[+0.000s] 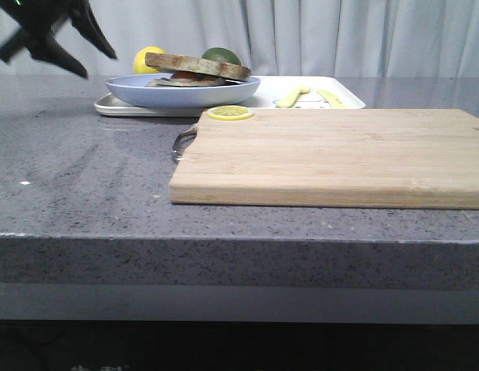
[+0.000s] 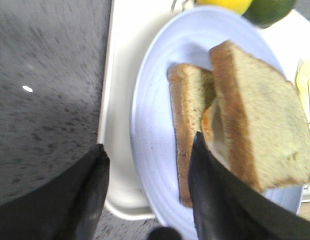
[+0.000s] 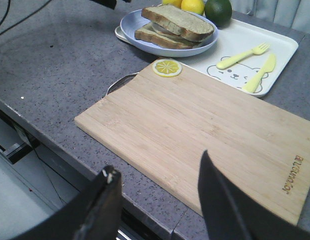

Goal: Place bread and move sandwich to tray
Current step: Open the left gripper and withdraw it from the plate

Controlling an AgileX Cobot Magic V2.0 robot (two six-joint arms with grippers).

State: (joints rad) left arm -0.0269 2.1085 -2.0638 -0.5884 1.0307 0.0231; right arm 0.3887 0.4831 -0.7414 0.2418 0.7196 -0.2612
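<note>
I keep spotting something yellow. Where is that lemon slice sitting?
In the front view the lemon slice lies flat on the far left corner of the wooden cutting board, just in front of the blue plate.

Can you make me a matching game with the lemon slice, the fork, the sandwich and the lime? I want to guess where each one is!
Things:
1. lemon slice
2. yellow fork
3. sandwich
4. lime

Places:
A. on the pale blue plate
B. lying on the white tray next to the yellow knife
C. on the corner of the wooden cutting board
D. behind the plate, beside the whole lemon

Pairs: 1-C, 2-B, 3-A, 4-D
</note>
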